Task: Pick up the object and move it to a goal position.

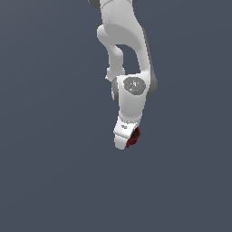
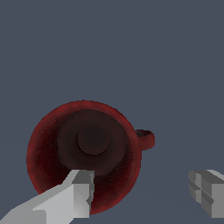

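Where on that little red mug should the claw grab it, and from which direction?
From straight above, most likely: the mug stands upright with its mouth open to the wrist camera. Best to pinch its rim wall, away from the handle. The open gripper already has one finger over the cup's mouth, the other outside the wall.

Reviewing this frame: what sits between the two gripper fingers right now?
In the wrist view, part of the dark red mug, its wall and handle side, lies between the fingers; one finger overlaps the rim, and bare floor fills the remaining gap.
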`<state>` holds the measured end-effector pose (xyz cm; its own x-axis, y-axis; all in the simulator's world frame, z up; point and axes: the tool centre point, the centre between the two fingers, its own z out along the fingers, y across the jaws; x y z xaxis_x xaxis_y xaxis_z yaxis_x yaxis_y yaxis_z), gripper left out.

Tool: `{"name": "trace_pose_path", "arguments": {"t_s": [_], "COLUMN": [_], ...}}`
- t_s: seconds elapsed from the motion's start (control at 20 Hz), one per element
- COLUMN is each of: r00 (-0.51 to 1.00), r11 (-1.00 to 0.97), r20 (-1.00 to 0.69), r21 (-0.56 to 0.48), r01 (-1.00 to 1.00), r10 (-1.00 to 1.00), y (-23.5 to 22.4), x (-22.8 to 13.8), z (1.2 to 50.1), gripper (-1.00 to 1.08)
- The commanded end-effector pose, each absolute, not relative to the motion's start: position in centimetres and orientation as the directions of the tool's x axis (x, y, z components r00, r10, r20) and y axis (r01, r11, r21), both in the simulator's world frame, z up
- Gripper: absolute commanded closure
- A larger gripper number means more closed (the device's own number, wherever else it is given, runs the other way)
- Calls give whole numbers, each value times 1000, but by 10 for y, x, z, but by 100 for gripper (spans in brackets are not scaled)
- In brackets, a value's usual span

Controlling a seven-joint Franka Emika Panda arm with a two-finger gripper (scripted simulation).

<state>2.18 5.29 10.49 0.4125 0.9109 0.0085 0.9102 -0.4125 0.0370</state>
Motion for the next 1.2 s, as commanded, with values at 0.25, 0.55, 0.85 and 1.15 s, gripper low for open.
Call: {"name": "trace_pose_path", "arguments": {"t_s": [0.25,0.55,0.85,1.15], "r00": [275,228,230,226], "r11": [-276,-229,-230,-226], "r20": [15,16,16,16], "r21": [50,55,55,55], "r01": [960,972,972,972], "r10": [961,973,973,974], "y": [63,66,66,66], "x": [26,28,28,28], "z": [103,102,99,78], "gripper": [-60,-60,-60,-60]}}
